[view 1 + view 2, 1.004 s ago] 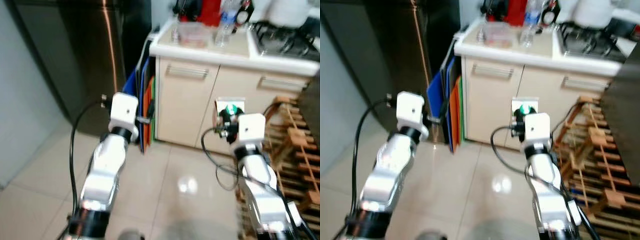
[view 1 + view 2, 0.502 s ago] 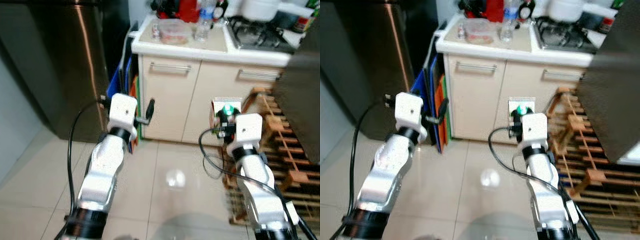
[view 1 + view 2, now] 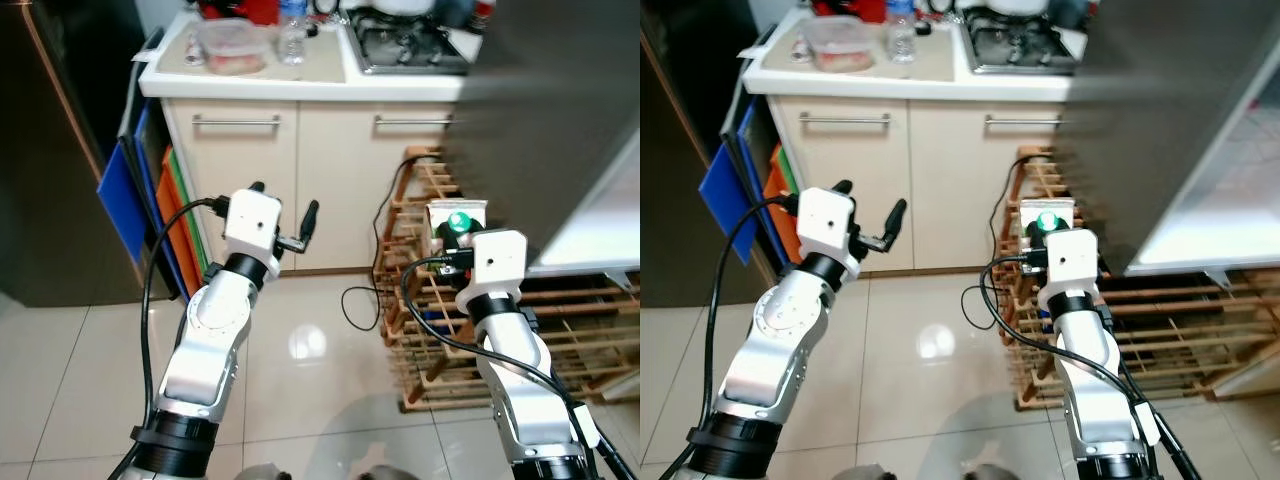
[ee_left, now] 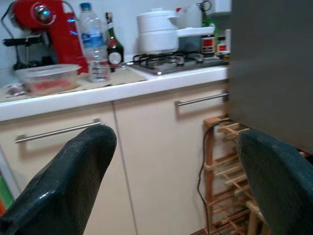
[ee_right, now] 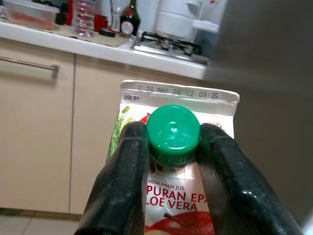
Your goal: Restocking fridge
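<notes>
My right gripper (image 5: 173, 136) is shut on a juice carton (image 5: 178, 205) with a green screw cap (image 5: 173, 128), one finger on each side of the cap. From the head, the carton (image 3: 456, 216) is held upright at chest height in front of a wooden rack. A large grey door panel (image 3: 545, 110) stands just right of it, with a white edge along its lower side. My left gripper (image 3: 285, 198) is open with nothing in it, raised before the cream cabinet doors (image 3: 240, 170). A dark steel appliance (image 3: 40, 150) stands at the far left.
The white counter (image 3: 240, 85) carries a lidded food container (image 3: 232, 48), a water bottle (image 3: 292, 30) and a gas hob (image 3: 405, 45). Blue and orange boards (image 3: 135, 195) lean beside the cabinet. The slatted wooden rack (image 3: 570, 330) stands on the tiled floor, and a black cable (image 3: 362, 300) trails there.
The whole picture has swung to the right: counter and dark appliance slid left, the grey door and wooden rack came in. Both arms keep their pose, the carton still held.
</notes>
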`<state>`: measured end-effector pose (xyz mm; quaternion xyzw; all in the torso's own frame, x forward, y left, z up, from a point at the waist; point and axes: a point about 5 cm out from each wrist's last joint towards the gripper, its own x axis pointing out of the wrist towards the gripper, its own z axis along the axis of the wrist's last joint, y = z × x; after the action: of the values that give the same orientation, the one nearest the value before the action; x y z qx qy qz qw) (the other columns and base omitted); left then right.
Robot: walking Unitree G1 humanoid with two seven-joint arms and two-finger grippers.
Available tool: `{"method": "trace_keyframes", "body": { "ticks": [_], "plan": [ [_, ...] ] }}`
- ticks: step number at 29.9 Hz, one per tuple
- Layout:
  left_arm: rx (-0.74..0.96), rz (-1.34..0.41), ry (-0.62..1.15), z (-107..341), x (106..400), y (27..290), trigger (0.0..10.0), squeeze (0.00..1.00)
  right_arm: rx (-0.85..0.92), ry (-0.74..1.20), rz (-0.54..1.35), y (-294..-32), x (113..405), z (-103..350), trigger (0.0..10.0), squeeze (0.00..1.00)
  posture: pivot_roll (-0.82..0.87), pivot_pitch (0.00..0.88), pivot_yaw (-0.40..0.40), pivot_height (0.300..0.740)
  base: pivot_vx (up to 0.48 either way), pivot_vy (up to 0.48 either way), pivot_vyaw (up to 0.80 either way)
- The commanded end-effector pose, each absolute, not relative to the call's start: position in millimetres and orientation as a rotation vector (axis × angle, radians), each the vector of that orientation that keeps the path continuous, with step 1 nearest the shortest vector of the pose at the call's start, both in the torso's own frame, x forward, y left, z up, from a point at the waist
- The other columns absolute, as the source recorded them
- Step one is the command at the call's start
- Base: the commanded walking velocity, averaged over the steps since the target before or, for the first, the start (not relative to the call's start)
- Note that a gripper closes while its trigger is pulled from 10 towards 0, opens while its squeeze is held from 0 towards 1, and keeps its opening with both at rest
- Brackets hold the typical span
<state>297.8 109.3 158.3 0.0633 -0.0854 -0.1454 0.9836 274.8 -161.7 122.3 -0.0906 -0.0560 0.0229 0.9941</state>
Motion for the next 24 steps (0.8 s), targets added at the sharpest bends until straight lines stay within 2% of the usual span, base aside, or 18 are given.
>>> {"method": "trace_keyframes", "body": {
  "ticks": [1,8,24],
  "plan": [
    [0.128,-0.327,-0.197,164.0,300.7,102.2,10.0,0.00,-0.182,-0.129,0.031,-167.6,274.9,125.1,0.0,0.00,0.03,0.012,-0.008,0.724,0.000,0.000,-0.54],
    [0.106,-0.352,-0.193,164.4,302.9,101.8,10.0,0.00,-0.178,-0.129,0.023,-169.3,275.1,124.1,0.0,0.00,0.03,0.004,-0.006,0.724,0.000,0.092,-0.56],
    [0.124,-0.353,-0.185,162.2,307.6,100.9,10.0,0.00,-0.176,-0.129,0.016,-171.5,274.9,122.8,0.0,0.00,0.03,0.000,-0.007,0.724,0.000,0.474,-0.60]
  ]
}}
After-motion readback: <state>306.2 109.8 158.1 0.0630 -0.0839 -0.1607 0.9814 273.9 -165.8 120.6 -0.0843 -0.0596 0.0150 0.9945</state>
